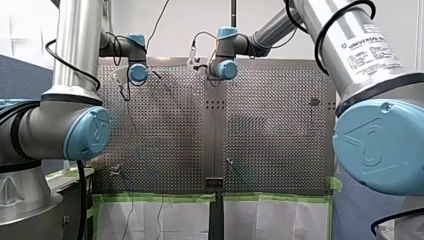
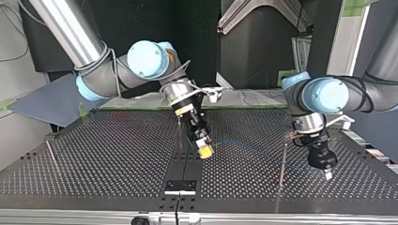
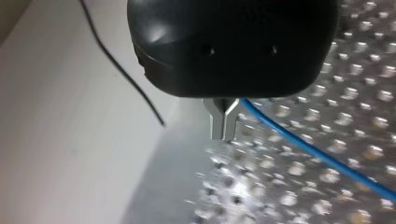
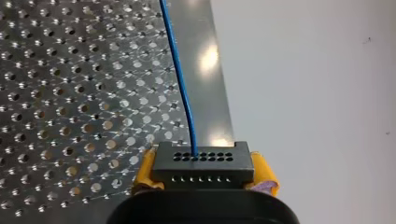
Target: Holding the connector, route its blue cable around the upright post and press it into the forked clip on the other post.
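Note:
My right gripper (image 4: pixel 203 171) is shut on the black connector (image 4: pixel 203 163), with a yellow pad (image 4: pixel 144 170) on each side of it. The blue cable (image 4: pixel 180 79) leaves the connector's face and runs ahead over the perforated table. In the top view my right gripper (image 2: pixel 204 151) hangs tilted over the table's middle, and the blue cable (image 2: pixel 248 148) runs from it toward a thin upright post (image 2: pixel 283 161). Just beyond that post is my black left gripper (image 2: pixel 328 176), its metal fingertips (image 3: pixel 223 122) shut together on nothing. The blue cable (image 3: pixel 317 154) passes close beside them.
A second thin post (image 2: pixel 50 152) stands at the top view's left; its tip is too small to read. A black bracket (image 2: pixel 180 186) with a dark wire sits at the middle of the table's near edge. A thin black wire (image 3: pixel 126 74) lies beside the table's edge.

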`<state>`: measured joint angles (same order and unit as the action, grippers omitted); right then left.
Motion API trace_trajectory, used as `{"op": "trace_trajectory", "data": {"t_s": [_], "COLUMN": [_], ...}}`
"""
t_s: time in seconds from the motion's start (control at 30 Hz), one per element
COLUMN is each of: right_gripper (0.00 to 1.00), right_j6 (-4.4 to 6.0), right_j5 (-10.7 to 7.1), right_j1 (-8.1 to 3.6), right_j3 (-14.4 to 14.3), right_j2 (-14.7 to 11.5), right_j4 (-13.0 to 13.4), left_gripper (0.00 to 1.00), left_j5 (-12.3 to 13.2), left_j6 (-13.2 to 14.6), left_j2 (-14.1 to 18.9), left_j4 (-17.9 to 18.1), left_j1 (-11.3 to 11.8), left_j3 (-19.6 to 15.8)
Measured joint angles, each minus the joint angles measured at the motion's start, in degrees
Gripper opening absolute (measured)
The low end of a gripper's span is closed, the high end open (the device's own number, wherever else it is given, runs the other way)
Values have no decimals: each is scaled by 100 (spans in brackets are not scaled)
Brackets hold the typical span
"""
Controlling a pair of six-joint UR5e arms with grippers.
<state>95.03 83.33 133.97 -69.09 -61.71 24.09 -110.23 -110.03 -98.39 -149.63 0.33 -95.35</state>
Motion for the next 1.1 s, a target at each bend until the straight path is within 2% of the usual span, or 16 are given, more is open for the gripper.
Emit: {"op": "trace_trajectory", "data": {"t_s": [0.2,0.93,1.1], "right_gripper": [2,2,2], "right_j6": [-19,-45,-45], "right_j5": [3,40,43], "right_j1": [-5,-71,-90], "right_j3": [-2,-4,-4], "right_j2": [128,378,404], "right_j4": [2,-62,-114], "left_gripper": [0,0,0], "left_j5": [101,433,543], "left_j6": [-106,-270,-273], "left_j2": [-195,-235,-406], "left_j4": [10,155,142], "left_j1": [44,105,105], "left_j3": [-2,-165,-162]}}
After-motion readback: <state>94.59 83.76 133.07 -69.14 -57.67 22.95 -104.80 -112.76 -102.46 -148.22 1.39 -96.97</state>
